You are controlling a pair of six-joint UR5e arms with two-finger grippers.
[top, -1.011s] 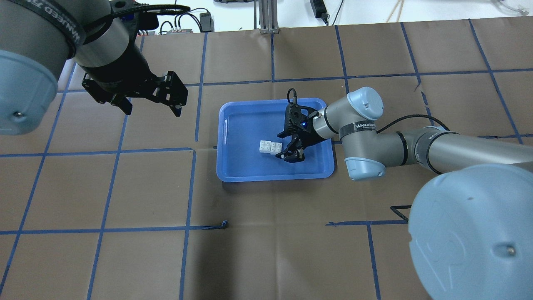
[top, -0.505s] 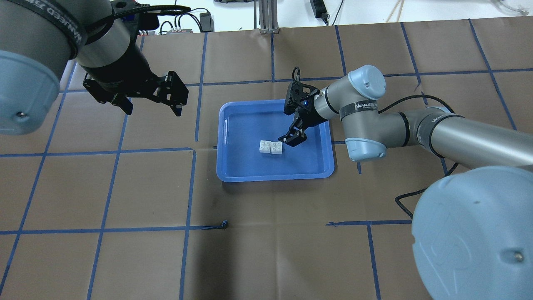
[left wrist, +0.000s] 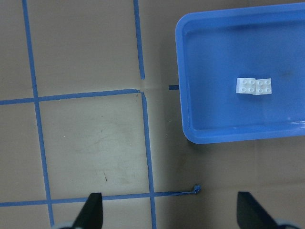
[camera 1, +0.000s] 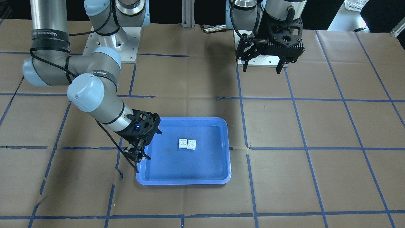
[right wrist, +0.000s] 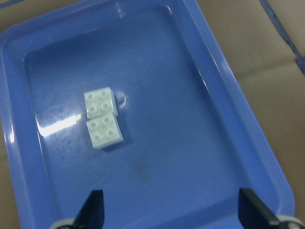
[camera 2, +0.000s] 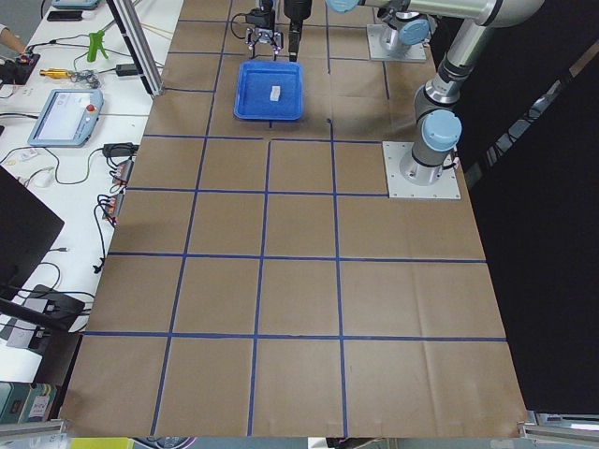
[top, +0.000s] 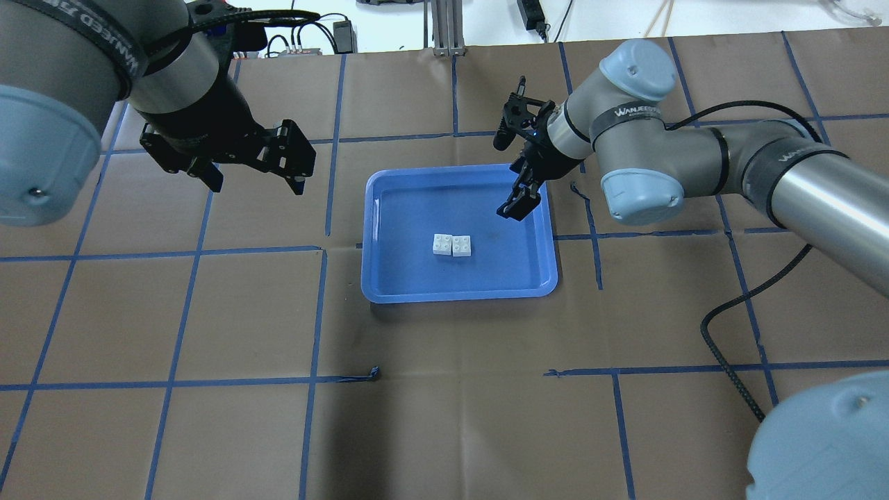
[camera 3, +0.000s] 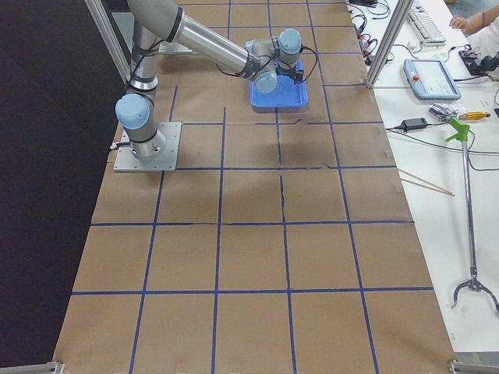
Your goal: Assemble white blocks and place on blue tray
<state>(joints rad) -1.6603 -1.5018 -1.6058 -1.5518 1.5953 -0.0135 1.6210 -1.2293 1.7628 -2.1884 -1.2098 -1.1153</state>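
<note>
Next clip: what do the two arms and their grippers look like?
The left arm and right arm are silver-grey tubes with pale blue rounded joint caps and black bands lettered in white. The left gripper and right gripper are black two-finger units. A black cable hangs from the right arm; a blue light glows at its wrist.

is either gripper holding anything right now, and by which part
Nothing is held. The left gripper and the right gripper are both open and empty; the blocks lie free in the tray.
</note>
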